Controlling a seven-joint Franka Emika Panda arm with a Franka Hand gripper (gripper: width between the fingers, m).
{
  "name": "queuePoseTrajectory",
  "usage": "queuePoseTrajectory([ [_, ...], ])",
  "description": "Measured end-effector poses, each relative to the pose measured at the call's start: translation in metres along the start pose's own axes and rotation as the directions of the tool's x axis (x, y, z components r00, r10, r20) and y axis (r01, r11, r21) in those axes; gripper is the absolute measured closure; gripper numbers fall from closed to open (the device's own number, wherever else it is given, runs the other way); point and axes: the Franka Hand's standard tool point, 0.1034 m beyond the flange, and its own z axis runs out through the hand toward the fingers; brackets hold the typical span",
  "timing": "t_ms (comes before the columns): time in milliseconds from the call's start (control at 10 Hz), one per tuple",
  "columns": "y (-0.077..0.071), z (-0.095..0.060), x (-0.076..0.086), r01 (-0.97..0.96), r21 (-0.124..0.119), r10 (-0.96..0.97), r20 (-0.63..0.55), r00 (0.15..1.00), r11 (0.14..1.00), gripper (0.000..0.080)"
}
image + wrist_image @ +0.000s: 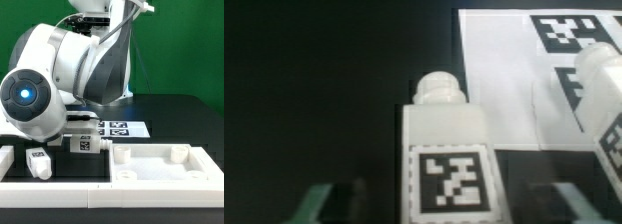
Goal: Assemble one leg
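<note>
Outside, the exterior view shows one arm (60, 60) over the dark desk (180, 115) and two tagged legs. The leg (85, 143) is just beside the marker board (118, 128), and a second leg (40, 162) lies on its side toward that view's left. One recessed panel (160, 165) is also there. At the wrist, the end effector (446, 205) is open, with two blurred fingers (327, 205) either side of the leg, apparently not touching it.

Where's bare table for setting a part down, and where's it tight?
Free: black table beyond the recessed white panel, on the exterior view's right of the marker board. Crowded: around the leg beside the marker board.
</note>
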Motion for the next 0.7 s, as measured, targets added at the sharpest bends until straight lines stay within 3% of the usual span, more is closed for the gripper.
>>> queuePoseTrajectory([
  [300,0.000,0.000,0.000,0.000,0.000,0.000,0.000,1.000,1.000,0.0515],
  [400,-0.001,-0.006,-0.009,0.008,0.008,-0.008,0.010,1.000,1.000,0.0515],
  [600,-0.008,-0.039,-0.039,0.013,0.023,-0.012,-0.021,1.000,1.000,0.0515],
  [700,-0.020,-0.053,-0.048,-0.006,0.021,0.007,-0.037,0.999,1.000,0.0515],
])
